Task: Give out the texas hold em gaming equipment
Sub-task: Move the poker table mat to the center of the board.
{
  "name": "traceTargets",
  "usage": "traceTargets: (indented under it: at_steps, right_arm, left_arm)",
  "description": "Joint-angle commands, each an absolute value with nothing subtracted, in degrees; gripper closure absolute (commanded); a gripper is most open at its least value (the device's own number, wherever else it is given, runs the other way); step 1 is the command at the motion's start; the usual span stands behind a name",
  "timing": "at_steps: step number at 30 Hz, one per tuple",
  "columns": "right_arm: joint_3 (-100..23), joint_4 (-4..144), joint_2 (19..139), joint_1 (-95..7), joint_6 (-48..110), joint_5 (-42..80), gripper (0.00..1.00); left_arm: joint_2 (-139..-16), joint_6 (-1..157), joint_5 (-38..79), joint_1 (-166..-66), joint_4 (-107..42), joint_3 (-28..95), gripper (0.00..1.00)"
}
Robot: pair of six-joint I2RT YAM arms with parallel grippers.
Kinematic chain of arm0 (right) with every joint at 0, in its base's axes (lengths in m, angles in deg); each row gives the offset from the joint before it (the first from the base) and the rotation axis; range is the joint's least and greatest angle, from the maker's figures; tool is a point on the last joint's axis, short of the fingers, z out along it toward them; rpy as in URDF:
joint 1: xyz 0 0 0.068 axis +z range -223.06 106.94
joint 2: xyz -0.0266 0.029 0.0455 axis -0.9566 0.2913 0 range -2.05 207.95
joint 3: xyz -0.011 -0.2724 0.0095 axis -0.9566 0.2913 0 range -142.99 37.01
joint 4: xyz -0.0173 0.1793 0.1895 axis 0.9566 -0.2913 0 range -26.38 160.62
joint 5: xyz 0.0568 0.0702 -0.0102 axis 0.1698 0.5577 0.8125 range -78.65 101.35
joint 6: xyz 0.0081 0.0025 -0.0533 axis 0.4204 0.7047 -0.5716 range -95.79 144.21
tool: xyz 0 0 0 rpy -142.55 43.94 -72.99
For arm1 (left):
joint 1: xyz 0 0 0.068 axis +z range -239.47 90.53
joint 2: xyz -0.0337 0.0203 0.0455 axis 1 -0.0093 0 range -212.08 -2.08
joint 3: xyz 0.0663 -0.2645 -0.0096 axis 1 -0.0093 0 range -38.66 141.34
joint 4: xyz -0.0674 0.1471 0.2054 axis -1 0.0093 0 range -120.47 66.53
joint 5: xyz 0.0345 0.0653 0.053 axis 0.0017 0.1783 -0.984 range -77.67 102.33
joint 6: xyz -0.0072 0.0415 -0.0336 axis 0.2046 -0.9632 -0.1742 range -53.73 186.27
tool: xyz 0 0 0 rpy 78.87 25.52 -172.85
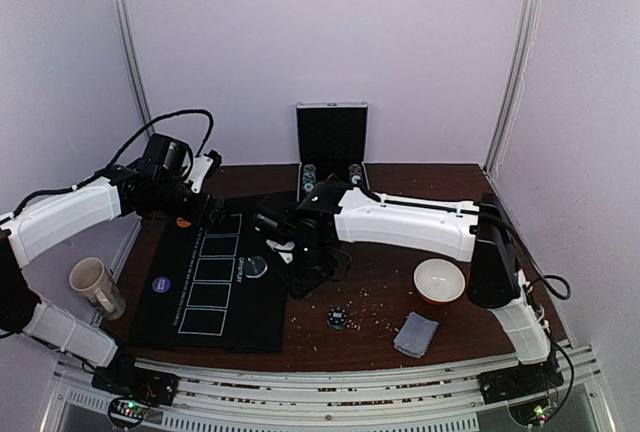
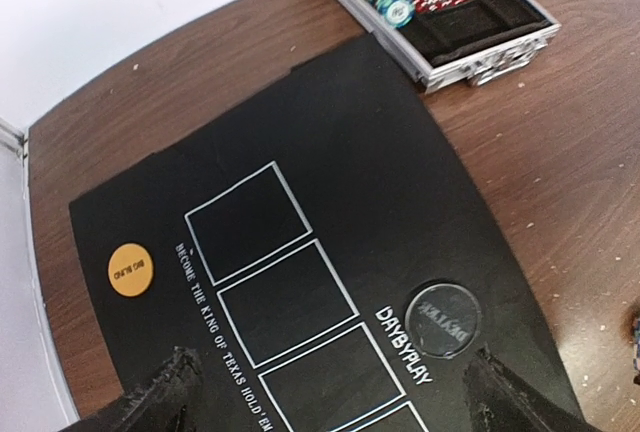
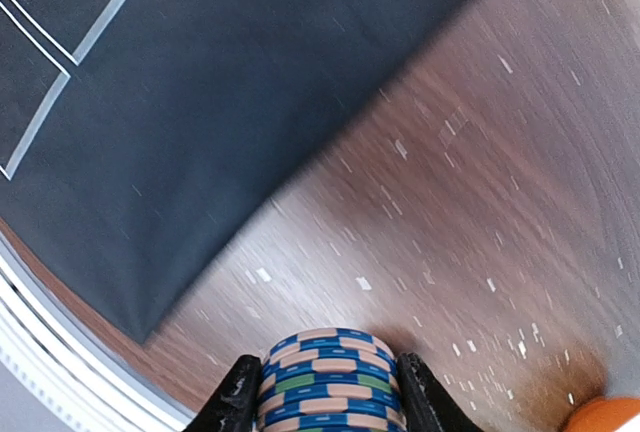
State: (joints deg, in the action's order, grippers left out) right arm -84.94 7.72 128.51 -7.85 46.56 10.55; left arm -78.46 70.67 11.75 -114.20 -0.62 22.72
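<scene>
Right pincer clamps one chip stack; three buttons on one mat.

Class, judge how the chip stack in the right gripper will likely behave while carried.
The stack of poker chips is separate discs, so it may shear or spill if tilted. The right gripper pinches only the edges; smooth rims could slip. Dropped chips likely roll.

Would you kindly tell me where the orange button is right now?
In the left wrist view, the orange button lies on the black mat near its left edge, just left of the row of outlined boxes, apart from the dealer button.
</scene>
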Motion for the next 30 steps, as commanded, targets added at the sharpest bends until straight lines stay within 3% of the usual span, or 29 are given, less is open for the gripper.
traceTargets:
  at_steps: [1,8,30]
  right_arm:
    - [-91.9,5.8,133.4,-6.7,46.0,11.2,1.00]
    - [-101.0,9.1,141.5,-5.9,47.7,11.5,1.00]
    - [-104.3,15.8,150.3,-3.1,51.3,13.3,1.00]
  left_arm:
    - [-79.9,73.0,10.6,-110.6,-1.3,22.8,0.07]
    - [-80.8,73.5,9.9,-109.3,-1.9,21.6,0.07]
    - [-82.1,72.5,9.4,-109.3,-1.8,22.0,0.07]
